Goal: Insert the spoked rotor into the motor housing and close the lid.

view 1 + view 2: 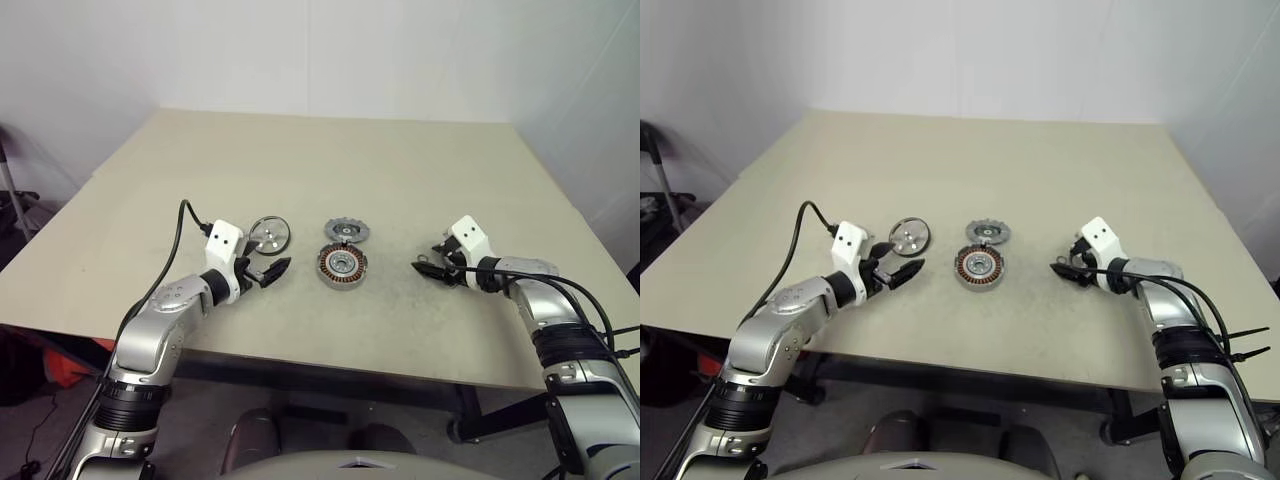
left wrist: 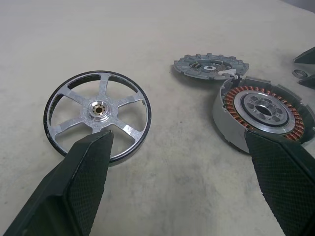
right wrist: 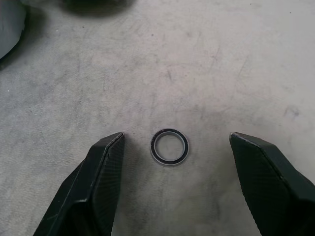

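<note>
The spoked rotor (image 1: 269,234) lies flat on the table, left of the lid (image 1: 347,231). Just in front of the lid sits the motor housing (image 1: 342,266), copper windings facing up. My left gripper (image 1: 272,268) is open, low over the table just in front of the rotor and left of the housing. In the left wrist view the rotor (image 2: 97,114) lies beyond one fingertip and the housing (image 2: 263,115) beyond the other, neither touched. My right gripper (image 1: 428,265) is open to the right of the housing, its fingers either side of a small metal ring (image 3: 169,146) lying on the table.
The beige table (image 1: 330,160) stretches far behind the parts, and its front edge runs close below both arms. A black cable (image 1: 170,262) trails from the left wrist. A white wall stands behind the table.
</note>
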Motion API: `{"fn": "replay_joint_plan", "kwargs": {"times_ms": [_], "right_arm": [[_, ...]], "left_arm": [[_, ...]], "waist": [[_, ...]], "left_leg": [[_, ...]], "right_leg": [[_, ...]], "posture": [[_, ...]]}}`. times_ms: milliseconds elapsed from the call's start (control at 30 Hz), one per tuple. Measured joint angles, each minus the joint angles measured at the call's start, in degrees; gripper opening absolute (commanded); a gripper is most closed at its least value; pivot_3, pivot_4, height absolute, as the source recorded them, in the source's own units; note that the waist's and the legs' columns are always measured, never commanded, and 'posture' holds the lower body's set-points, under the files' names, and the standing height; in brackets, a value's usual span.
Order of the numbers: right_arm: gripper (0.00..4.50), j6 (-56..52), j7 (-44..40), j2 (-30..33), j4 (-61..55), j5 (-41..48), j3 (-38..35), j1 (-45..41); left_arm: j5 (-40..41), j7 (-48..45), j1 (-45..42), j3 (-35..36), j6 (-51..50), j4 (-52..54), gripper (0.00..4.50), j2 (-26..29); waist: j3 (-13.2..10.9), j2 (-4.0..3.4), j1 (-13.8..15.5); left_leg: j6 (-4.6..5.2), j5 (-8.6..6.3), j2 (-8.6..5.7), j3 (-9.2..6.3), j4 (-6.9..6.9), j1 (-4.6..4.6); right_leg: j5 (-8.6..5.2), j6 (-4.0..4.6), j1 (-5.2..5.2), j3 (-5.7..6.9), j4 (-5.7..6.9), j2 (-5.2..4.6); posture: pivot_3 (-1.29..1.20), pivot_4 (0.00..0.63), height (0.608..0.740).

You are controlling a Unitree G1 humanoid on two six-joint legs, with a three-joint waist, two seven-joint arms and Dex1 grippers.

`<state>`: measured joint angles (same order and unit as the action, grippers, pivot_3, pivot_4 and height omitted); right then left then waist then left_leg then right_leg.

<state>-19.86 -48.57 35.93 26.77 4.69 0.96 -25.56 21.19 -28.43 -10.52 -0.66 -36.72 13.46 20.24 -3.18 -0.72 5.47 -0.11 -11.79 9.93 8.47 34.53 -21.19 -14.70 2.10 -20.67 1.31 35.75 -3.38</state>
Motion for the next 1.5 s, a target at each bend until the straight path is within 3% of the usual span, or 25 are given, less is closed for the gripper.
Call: {"fn": "replay_joint_plan", "kwargs": {"times_ms": [167, 333, 467, 733, 1033, 1167, 1500], "right_arm": [[1.23, -0.06, -0.65, 0.00, 0.18, 0.22, 0.02, 0.07], [1.23, -0.17, -0.46, 0.01, 0.18, 0.20, 0.03, 0.05], [0.57, -0.49, -0.46, -0.02, 0.18, 0.24, 0.03, -0.06], [0.57, -2.20, -3.82, -2.09, -11.21, 0.79, 2.97, 2.08], [0.57, -9.55, -3.75, -10.09, -23.14, 1.85, 10.65, -2.90], [0.57, -10.69, -3.47, -12.24, -22.67, 1.56, 15.28, -2.40], [0.57, -9.87, -1.78, -11.14, -20.70, 0.98, 15.33, -2.42]], "left_arm": [[-0.04, 0.17, 0.00, 0.00, 0.00, 0.00, 4.50, 0.01], [-0.06, 0.18, 0.00, 0.00, 0.00, -0.01, 4.50, 0.01], [-0.08, 0.18, 0.00, 0.00, 0.00, -0.06, 4.50, 0.01], [-0.18, 0.20, -0.47, -0.07, 0.06, -1.33, 4.50, -0.29], [-0.79, 0.23, -0.77, -0.14, 0.29, -1.85, 4.50, -0.53], [-1.02, 0.32, -0.69, -0.12, 0.31, -1.81, 4.50, -0.65], [-1.03, 0.79, 0.13, -0.02, 0.30, -1.23, 4.50, -0.52]], "waist": [[0.00, 0.00, 0.04], [0.00, 0.00, 0.04], [0.00, 0.00, 0.02], [0.00, 0.00, -0.37], [0.00, 0.01, -0.10], [-0.01, 0.01, 0.03], [-0.01, 0.02, -0.10]], "left_leg": [[0.00, 0.00, -0.03, -0.01, 0.00, 0.00], [0.00, 0.00, -0.02, -0.01, 0.00, 0.00], [0.01, -0.01, -0.02, -0.01, 0.00, 0.00], [-0.03, 0.02, 0.07, -0.03, -0.19, -0.20], [-0.06, 0.03, 0.07, -0.03, -0.26, -0.28], [-0.23, 0.13, 0.02, -0.03, -0.27, -0.32], [-0.38, 0.22, 0.05, -0.03, -0.34, -0.20]], "right_leg": [[0.00, 0.00, 0.02, 0.00, -0.01, -0.03], [0.00, 0.00, 0.01, 0.00, -0.01, -0.02], [0.00, 0.00, 0.01, 0.00, -0.03, -0.02], [0.00, 0.00, -0.39, -0.08, -0.01, 0.04], [0.00, 0.00, -0.47, -0.07, -0.07, 0.03], [0.00, -0.01, -0.47, -0.07, -0.10, -0.01], [0.00, -0.01, -0.41, -0.08, -0.07, 0.02]], "posture": [[0.00, 0.000, 0.740], [0.00, 0.000, 0.740], [0.00, 0.000, 0.740], [0.00, 0.000, 0.740], [0.00, 0.000, 0.740], [0.00, 0.000, 0.740], [0.00, 0.000, 0.740]]}}
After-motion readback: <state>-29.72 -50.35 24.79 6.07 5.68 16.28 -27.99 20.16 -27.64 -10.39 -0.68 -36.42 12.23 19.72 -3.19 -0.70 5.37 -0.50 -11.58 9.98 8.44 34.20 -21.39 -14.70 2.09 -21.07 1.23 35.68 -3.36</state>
